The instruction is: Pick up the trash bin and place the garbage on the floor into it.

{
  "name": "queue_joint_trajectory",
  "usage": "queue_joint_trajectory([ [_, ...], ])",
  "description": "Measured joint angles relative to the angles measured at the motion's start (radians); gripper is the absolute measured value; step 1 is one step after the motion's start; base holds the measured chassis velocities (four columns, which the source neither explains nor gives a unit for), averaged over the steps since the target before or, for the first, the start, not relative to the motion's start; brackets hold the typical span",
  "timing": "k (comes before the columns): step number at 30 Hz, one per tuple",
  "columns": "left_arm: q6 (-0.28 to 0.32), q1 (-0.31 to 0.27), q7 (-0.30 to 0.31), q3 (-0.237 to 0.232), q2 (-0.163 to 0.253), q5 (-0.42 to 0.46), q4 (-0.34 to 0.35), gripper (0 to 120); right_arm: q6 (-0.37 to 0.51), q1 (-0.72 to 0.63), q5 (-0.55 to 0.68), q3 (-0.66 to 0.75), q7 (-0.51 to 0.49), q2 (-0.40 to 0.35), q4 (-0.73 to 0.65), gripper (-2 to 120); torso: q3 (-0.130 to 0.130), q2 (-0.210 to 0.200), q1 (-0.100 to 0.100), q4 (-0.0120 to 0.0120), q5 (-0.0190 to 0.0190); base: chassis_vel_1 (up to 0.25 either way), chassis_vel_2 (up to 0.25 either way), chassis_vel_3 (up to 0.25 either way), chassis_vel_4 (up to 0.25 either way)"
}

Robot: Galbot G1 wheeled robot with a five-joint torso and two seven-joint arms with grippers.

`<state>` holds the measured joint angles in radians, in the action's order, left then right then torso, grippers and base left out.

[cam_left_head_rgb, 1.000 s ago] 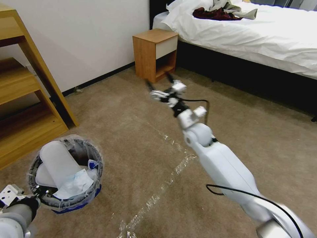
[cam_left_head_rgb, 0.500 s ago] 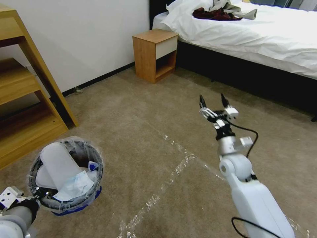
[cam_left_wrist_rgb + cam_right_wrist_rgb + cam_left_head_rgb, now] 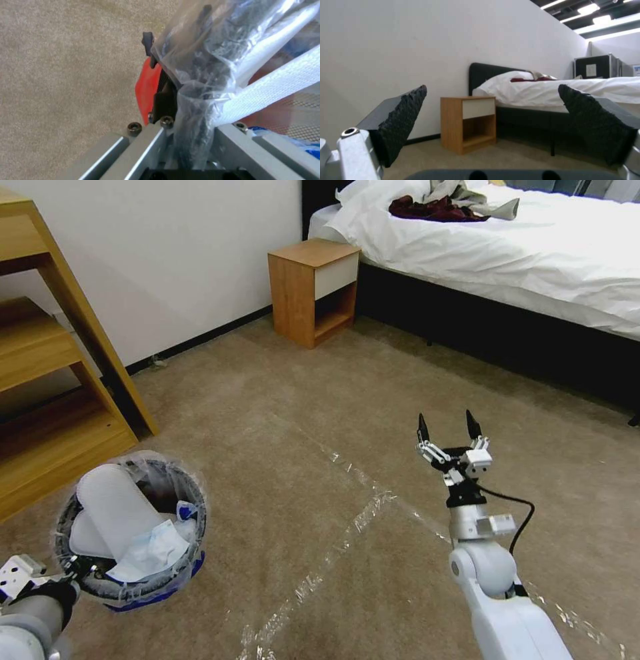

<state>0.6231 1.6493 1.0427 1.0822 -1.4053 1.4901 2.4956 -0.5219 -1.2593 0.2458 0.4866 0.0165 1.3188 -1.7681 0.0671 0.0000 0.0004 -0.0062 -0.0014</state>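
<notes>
Covering the room, beige carpet (image 3: 280, 400) is running to a white wall, with two shiny tape lines (image 3: 347, 527) crossing on it, one nightstand (image 3: 312, 290) standing beside one bed (image 3: 507, 253), and one wooden shelf (image 3: 47, 380) at far left. The left gripper (image 3: 70, 573) is pinching the near rim of the one dark bin (image 3: 130, 527), its fingers (image 3: 156, 75) clamping wall and liner, white litter lying inside. The right gripper (image 3: 448, 437) is hovering over bare carpet, fingers spread and pointing at the bed, well apart from furniture.

Trash bin (image 3: 131, 527) on floor (image 3: 287, 447) left; nightstand (image 3: 313, 290) behind, bed (image 3: 533, 253) right.
</notes>
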Motion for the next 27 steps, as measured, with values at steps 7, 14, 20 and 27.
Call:
queue_joint_trajectory([
  [7, 0.0, 0.001, 0.002, 0.01, -0.002, -0.001, 0.004, 0, -0.045, -0.038, -0.041, 0.0, -0.001, 0.042, 0.012, 100, 0.0, 0.0, 0.0, 0.0001, 0.0, 0.0, 0.0, 0.0, 0.0],
  [14, 0.0, -0.002, 0.004, 0.013, -0.013, 0.001, 0.004, 0, -0.078, -0.056, -0.079, -0.001, -0.001, 0.062, 0.022, 100, 0.0, 0.0, 0.0, 0.0001, -0.0001, 0.0, 0.0, 0.0, 0.0],
  [20, 0.0, -0.002, 0.006, 0.016, -0.017, 0.002, 0.004, 0, -0.098, -0.06, -0.093, 0.001, -0.002, 0.075, 0.029, 100, 0.0, 0.0, 0.0, 0.0001, -0.0001, 0.0, 0.0, 0.0, 0.0],
  [27, -0.001, -0.005, 0.006, 0.016, -0.033, 0.002, 0.0, 0, -0.115, -0.085, -0.116, 0.021, -0.007, 0.109, 0.023, 100, 0.0, 0.0, 0.0, -0.0001, -0.0001, -0.038, 0.039, 0.038, -0.033],
])
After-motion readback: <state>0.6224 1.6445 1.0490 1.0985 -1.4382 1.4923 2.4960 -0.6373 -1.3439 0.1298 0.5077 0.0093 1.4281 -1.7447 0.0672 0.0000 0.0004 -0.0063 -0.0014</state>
